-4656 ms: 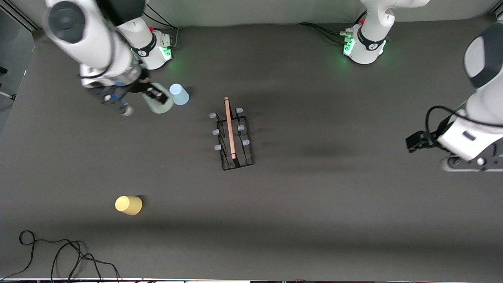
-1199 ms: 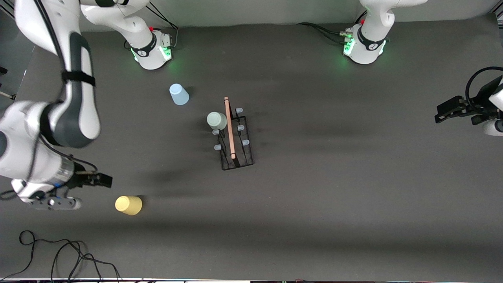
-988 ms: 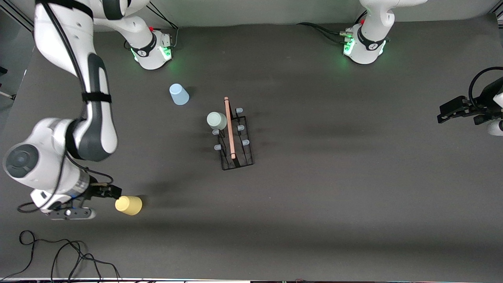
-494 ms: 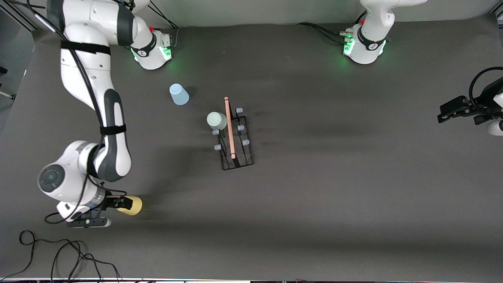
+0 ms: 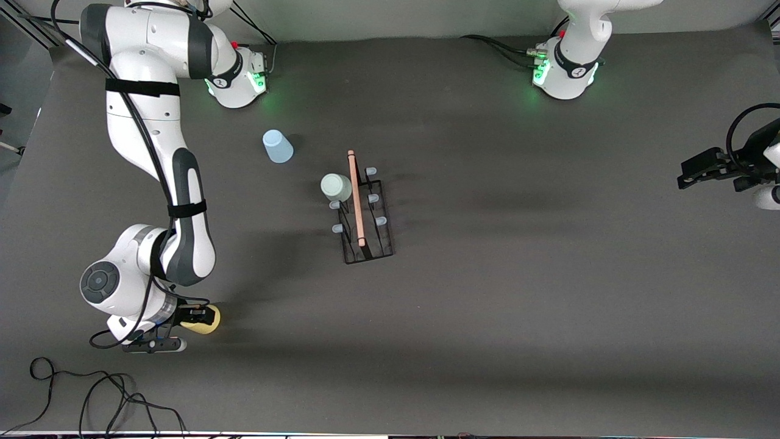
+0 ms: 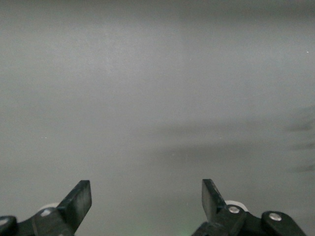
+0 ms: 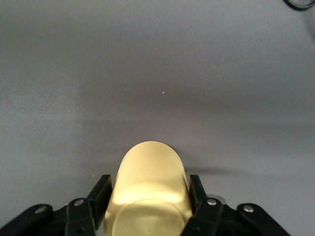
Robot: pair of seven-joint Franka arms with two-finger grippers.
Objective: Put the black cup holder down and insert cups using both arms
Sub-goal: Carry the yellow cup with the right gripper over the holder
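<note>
right hand (image 5: 196,316): low at the surface (image 5: 487,305), at the right arm's end and near the front camera edge, fingers either side of the yellow cup (image 5: 207,319). in the right wrist view the two fingers flank the cup's sides closely (image 7: 147,191); whether they press on it yet i cannot tell.
yellow cup: upside down on the surface, long axis in line with the hand's reach, one end between the fingers and the other, its rim, down on the surface. this is the relation the next move turns on: the fingers straddle the cup across its width, so closing should catch it.
blue cup (image 5: 277,146): upside down on the surface, nearer the right arm's base than the rack is, well apart from the yellow cup.
green cup (image 5: 336,187): sits inverted on a peg of the rack, on the side toward the right arm's end.
rack (image 5: 364,213): black wire, standing mid-surface, wooden handle running along the top, the remaining blue-tipped pegs bare.
left hand (image 5: 694,172): waits at the left arm's end, over the surface edge, fingers spread wide with nothing between them (image 6: 146,196).
nearer arm: the right, by far, for both loose cups.
step in hand: by my reading, grasping the yellow cup; one of three cups is on the rack.
</note>
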